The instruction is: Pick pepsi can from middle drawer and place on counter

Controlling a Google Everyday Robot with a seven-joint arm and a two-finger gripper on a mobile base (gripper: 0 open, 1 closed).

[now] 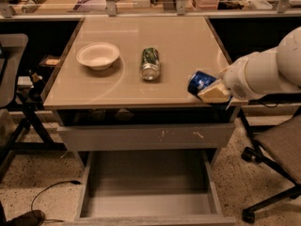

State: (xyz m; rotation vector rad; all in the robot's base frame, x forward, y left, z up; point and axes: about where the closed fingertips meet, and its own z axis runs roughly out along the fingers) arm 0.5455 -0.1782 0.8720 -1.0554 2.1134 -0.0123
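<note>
We find the pickup done and the placement outstanding. The middle drawer [148, 187], at the bottom centre of the frame, stands pulled out, and no can shows on its plain grey floor.

The pepsi can [200, 83] is right of centre, over the front right corner of the counter [178, 36]. It is carried by the gripper [207, 89], whose white arm enters from the right edge. The jaws are closed on the can. One cream finger [214, 94] shows along its lower side, and the other is hidden. We cannot tell whether the can touches the surface.

In our judgement, what is left is to set it down and release.

The can is dark blue with a pale marking and is held tilted, neither upright nor flat. A white bowl [98, 55] and a green-patterned can [150, 64] lie well apart from it, toward the upper left.
</note>
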